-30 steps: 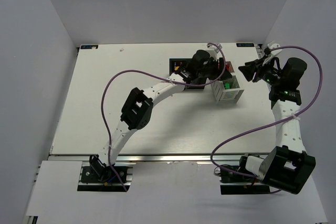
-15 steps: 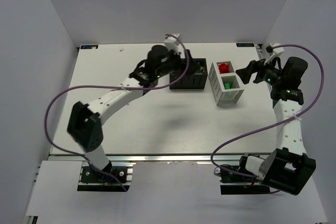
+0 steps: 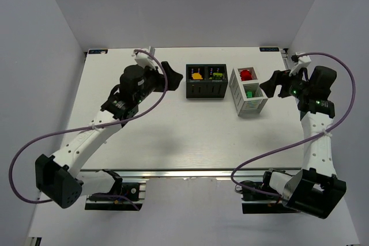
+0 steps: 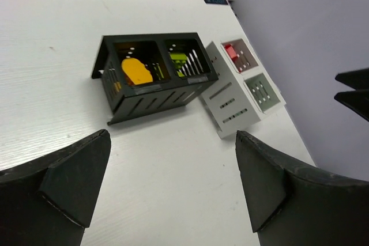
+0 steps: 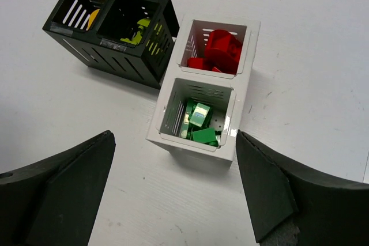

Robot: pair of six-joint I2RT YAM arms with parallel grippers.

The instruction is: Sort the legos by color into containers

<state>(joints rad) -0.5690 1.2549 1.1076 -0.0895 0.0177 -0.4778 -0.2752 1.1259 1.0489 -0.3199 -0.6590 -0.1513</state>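
Left jaws have swung back off the black box (image 3: 204, 91) to its left side and now stand wide and empty; right jaws, hanging just right of the white basket (image 3: 252, 106), have also opened wide, holding nothing. Legos sit sorted mid-worktop (image 3: 173, 131) toward the far edge: orange piece (image 3: 196, 75) in the box's left compartment, lime bricks (image 3: 217, 75) in its right. Red bricks (image 3: 247, 74) fill the basket's far compartment, green bricks (image 3: 249, 93) the near one.

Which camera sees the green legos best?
The right wrist camera. It looks down into the white basket, where the green legos lie close and sharp in one compartment. The top camera shows only a small green speck. From the left wrist camera that compartment is far off, and its bricks cannot be made out.
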